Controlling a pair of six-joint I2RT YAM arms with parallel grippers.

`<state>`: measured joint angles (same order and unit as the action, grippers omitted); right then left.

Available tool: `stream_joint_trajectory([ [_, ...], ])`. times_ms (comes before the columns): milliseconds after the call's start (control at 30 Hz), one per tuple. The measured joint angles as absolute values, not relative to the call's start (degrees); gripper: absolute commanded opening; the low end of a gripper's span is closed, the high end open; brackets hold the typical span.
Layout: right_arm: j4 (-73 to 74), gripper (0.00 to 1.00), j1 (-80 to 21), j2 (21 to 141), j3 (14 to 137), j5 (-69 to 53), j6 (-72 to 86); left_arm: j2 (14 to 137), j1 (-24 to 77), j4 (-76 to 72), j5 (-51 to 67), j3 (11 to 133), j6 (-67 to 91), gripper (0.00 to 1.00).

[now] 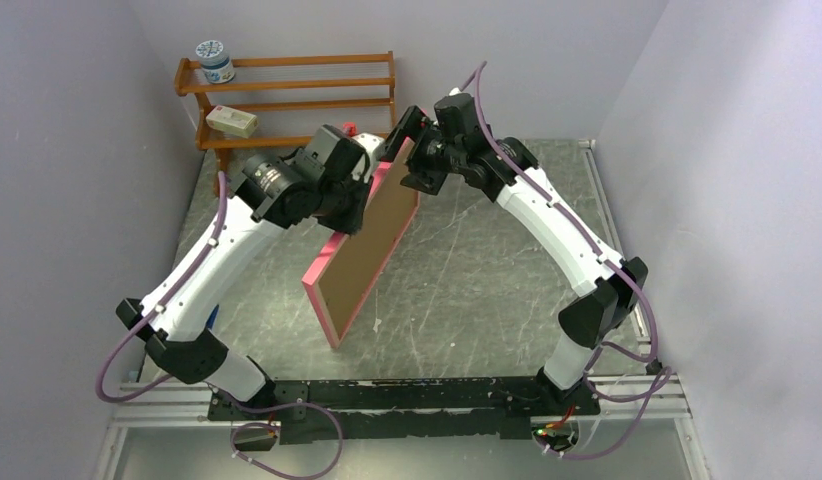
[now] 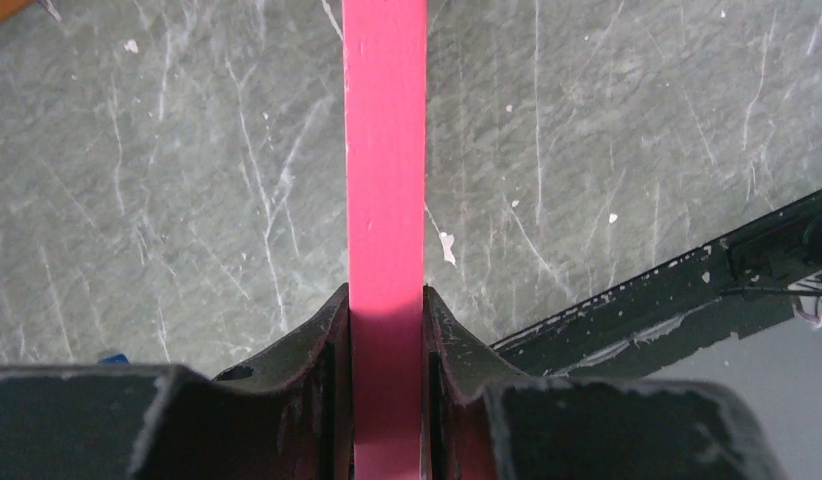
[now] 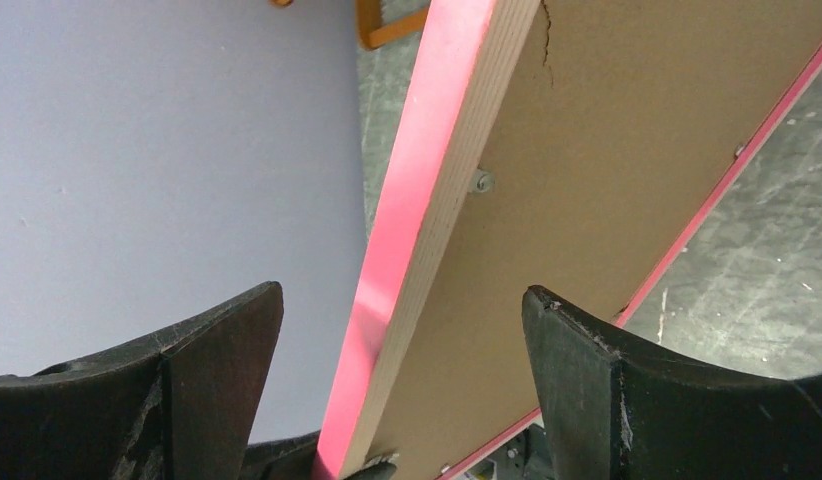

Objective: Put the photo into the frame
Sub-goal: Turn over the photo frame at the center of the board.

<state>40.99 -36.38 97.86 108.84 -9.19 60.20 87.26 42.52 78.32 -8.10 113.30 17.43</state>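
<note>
While the left gripper [image 2: 387, 330] pinches the thin pink edge of the frame [image 2: 385, 150], the right gripper [image 3: 402, 325] stands spread wide astride the top edge, gripping nothing. The frame hangs tilted on edge over the table [image 1: 487, 290], backing [image 1: 372, 235] facing right; no photo shows. One narrow pinch may let it pivot or slip down.

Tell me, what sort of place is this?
Probably a small robot test cell in a lab: a left arm and right arm bolted to a rail, plain walls boxing in a scuffed table, and props like a wooden rack and pink frame.
</note>
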Motion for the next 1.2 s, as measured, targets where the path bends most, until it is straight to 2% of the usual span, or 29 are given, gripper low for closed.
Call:
stream_joint_trajectory([
  [67,41.52,0.93,-36.38,97.82,108.49,-8.38,60.29,86.48,43.72,76.05,-8.64,111.59,18.17,0.15],
  [133,42.06,0.93,-36.38,97.71,107.79,-7.62,60.49,85.25,44.53,73.91,-8.93,109.62,18.44,0.25],
  [233,42.68,0.91,-36.38,97.69,106.72,-7.22,60.69,83.70,44.84,71.94,-8.93,107.44,18.79,0.50],
  [300,43.24,0.90,-36.36,97.62,105.89,-6.87,60.73,82.65,44.84,70.19,-7.27,105.91,19.75,0.63],
  [400,43.72,0.87,-36.36,97.38,104.64,-6.35,61.08,80.20,45.23,65.71,-3.44,102.21,20.51,0.76],
  [533,43.83,0.80,-36.18,96.18,102.91,-5.91,61.23,75.44,45.39,59.72,3.03,96.44,20.67,0.80],
  [767,43.75,0.51,-34.28,90.24,96.66,-6.00,61.56,72.49,45.47,52.10,11.97,94.85,20.71,0.79],
  [1000,44.93,0.38,-30.59,84.73,91.00,-6.83,60.82,74.22,45.47,47.40,14.46,94.85,21.78,0.82],
  [1200,45.15,0.32,-23.53,77.97,82.02,-12.62,55.83,77.25,44.49,47.00,8.58,94.87,25.04,0.84],
])
